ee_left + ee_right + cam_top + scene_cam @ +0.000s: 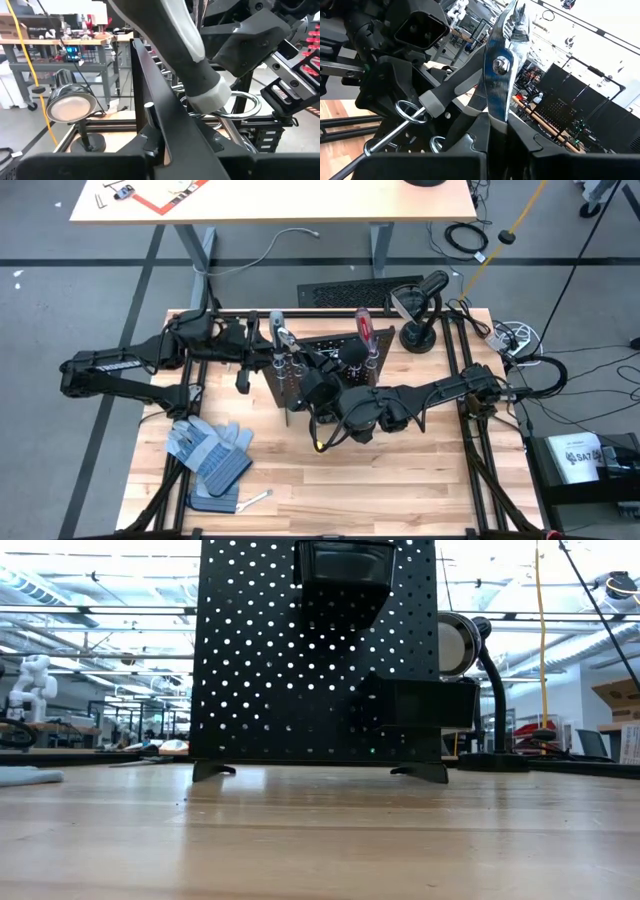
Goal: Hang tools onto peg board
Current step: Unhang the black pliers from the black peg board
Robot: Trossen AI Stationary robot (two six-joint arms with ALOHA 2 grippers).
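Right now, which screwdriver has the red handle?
The screwdriver standing in the peg board nearer the lamp. The other screwdriver, by the left gripper, has a grey handle.

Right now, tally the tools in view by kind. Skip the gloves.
Screwdrivers: 2 (red-handled screwdriver, grey-handled screwdriver)
Pliers: 1 (pliers)
Wrenches: 1 (wrench)
Total: 4

Grey floor [80, 310], pale desk [270, 198], black desk lamp [420, 305] behind.
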